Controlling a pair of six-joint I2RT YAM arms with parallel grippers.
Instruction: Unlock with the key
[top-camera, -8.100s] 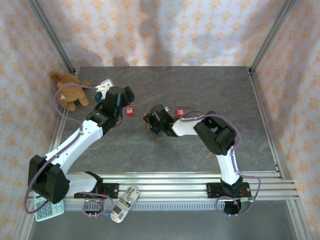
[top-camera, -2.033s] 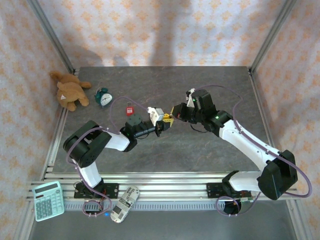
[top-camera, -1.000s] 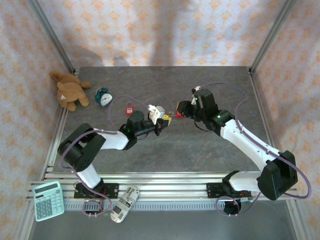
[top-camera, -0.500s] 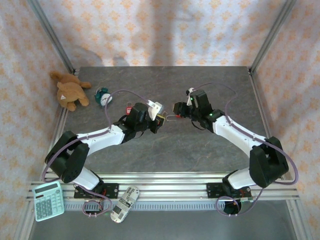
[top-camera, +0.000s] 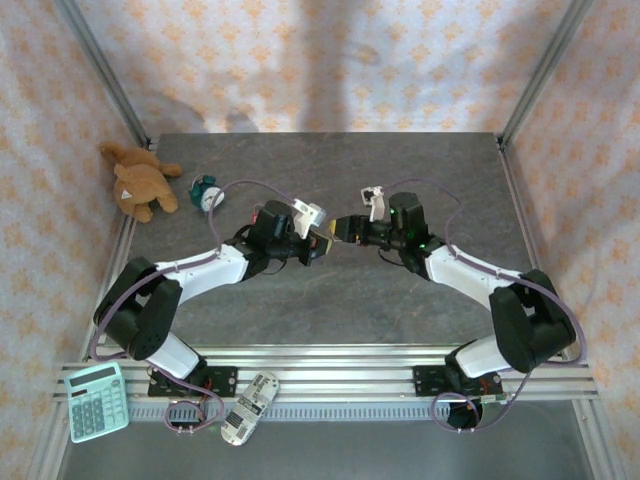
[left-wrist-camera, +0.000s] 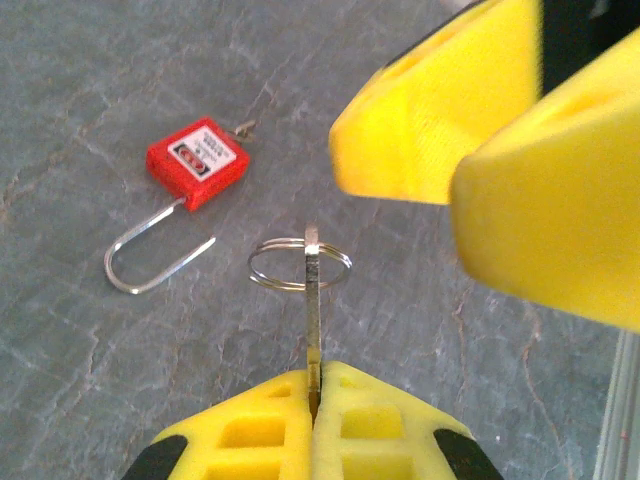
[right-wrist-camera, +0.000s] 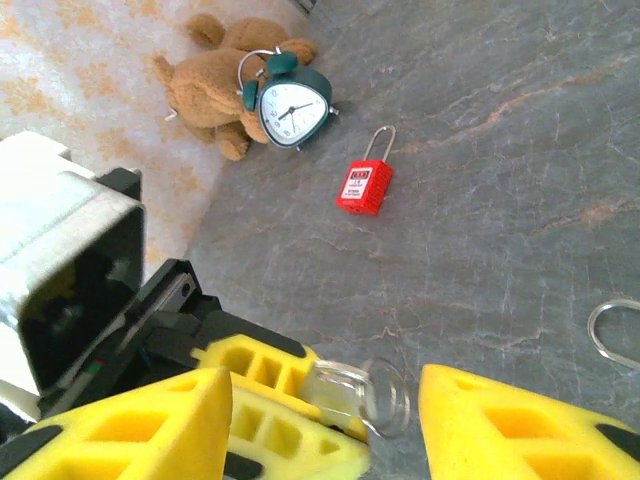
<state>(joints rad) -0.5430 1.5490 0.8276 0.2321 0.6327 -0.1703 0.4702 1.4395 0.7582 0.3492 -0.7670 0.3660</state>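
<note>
Nosing right gripper (top-camera: 345, 228) closer to key (left-wrist-camera: 312, 300) than half a second ago, fingers spread wide | key pinched in left gripper (left-wrist-camera: 315, 395) over tabletop (top-camera: 330, 290) middle | red padlock (left-wrist-camera: 197, 162) lying nearby | handover probably next

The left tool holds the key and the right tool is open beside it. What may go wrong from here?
The left tool pinches the key only by one thin end, so it may slip or fall when the right tool closes on it.
Both tools are very near each other and may collide.
Two red padlocks lie there: the open padlock and the shut padlock beside the alarm clock; the wrong one may be chosen.
</note>
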